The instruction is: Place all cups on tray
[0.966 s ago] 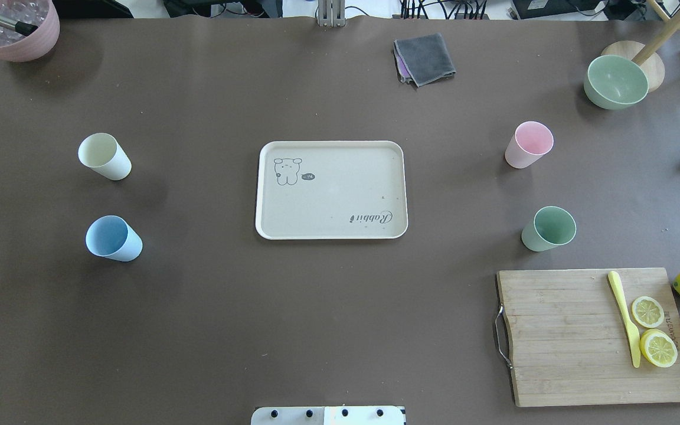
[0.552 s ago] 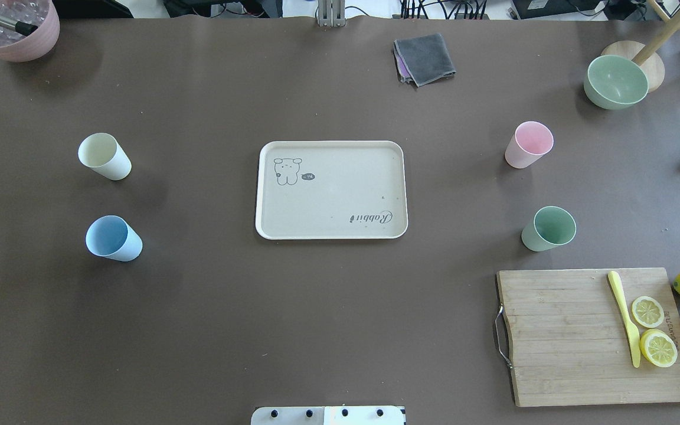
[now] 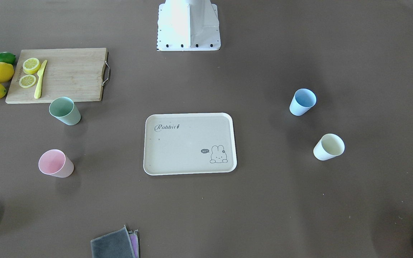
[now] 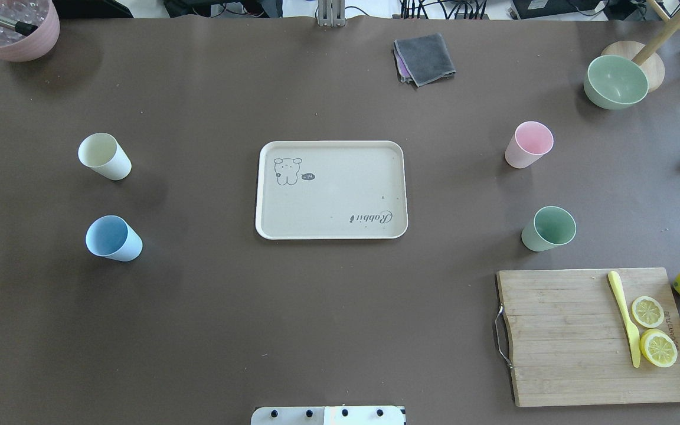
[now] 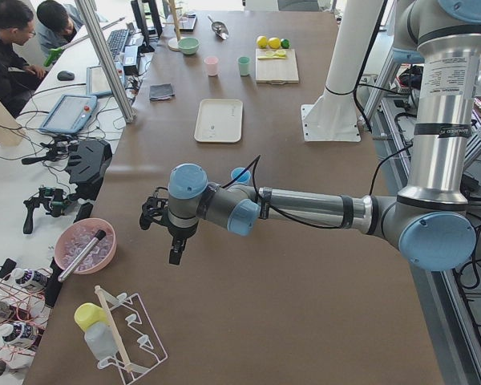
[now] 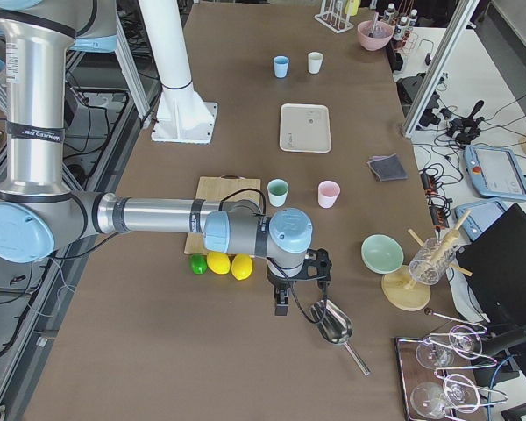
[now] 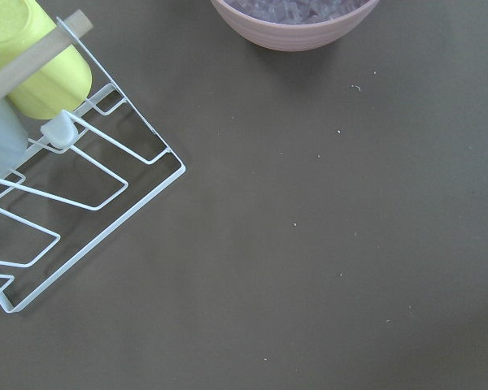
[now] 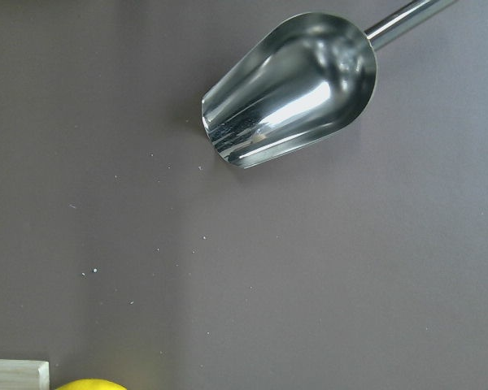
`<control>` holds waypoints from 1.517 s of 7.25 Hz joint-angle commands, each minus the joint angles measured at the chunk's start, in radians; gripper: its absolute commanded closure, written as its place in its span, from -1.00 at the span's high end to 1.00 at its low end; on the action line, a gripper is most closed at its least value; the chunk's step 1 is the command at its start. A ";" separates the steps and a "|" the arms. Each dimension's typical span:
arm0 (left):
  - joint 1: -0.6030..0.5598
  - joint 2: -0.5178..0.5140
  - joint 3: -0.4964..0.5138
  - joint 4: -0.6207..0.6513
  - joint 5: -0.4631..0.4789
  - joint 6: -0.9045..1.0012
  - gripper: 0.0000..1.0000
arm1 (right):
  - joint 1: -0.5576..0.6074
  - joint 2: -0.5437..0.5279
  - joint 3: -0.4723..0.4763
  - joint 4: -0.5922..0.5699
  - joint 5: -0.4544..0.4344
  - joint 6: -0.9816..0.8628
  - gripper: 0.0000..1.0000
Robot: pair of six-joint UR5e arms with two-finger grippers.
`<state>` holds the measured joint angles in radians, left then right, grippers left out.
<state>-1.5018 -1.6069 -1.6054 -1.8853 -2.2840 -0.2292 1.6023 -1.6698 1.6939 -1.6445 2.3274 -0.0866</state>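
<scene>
The cups are not on the tray yet. In the front view, the green cup (image 3: 64, 110) and the pink cup (image 3: 55, 163) stand on the desk on one side of the tray (image 3: 181, 150). The blue cup (image 3: 302, 101) and the cream cup (image 3: 329, 147) stand on the other side. All four are upright and well apart from the tray.

The view from above shows blue and cream on the robot's left and pink and green on its right. I think each arm should take the cups on its own side.

In the left side view, the left claw (image 5: 167, 233) hangs near a pink bowl (image 5: 84, 245), far from the four cups. It is wide open. In the right side view, the right claw (image 6: 298, 281) hangs by a shiny scoop (image 6: 331, 323). It is wide open too.

Only the left wrist view shows cups, on a rack.

First, an arm needs to travel to a cup. It should come down with its claw wide and pinch one wall. Then it should lift straight up and set the cup near a tray corner, to leave room. The green cup is just beside the wooden board (image 3: 66, 75), so go gently there.
</scene>
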 commanded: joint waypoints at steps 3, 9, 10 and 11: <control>-0.002 0.007 0.002 -0.009 -0.075 -0.001 0.96 | -0.001 0.006 0.024 0.005 -0.033 0.005 1.00; 0.026 -0.008 0.019 -0.130 -0.083 -0.051 0.96 | -0.039 0.057 0.134 0.022 0.061 0.174 1.00; 0.025 -0.013 0.031 -0.190 -0.083 -0.056 0.96 | -0.120 0.082 0.136 0.025 0.110 0.221 1.00; 0.026 -0.011 0.025 -0.202 -0.083 -0.056 0.96 | -0.212 0.146 0.142 0.028 0.107 0.331 1.00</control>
<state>-1.4763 -1.6175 -1.5795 -2.0551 -2.3670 -0.2789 1.4938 -1.5875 1.8242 -1.6202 2.4134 0.1282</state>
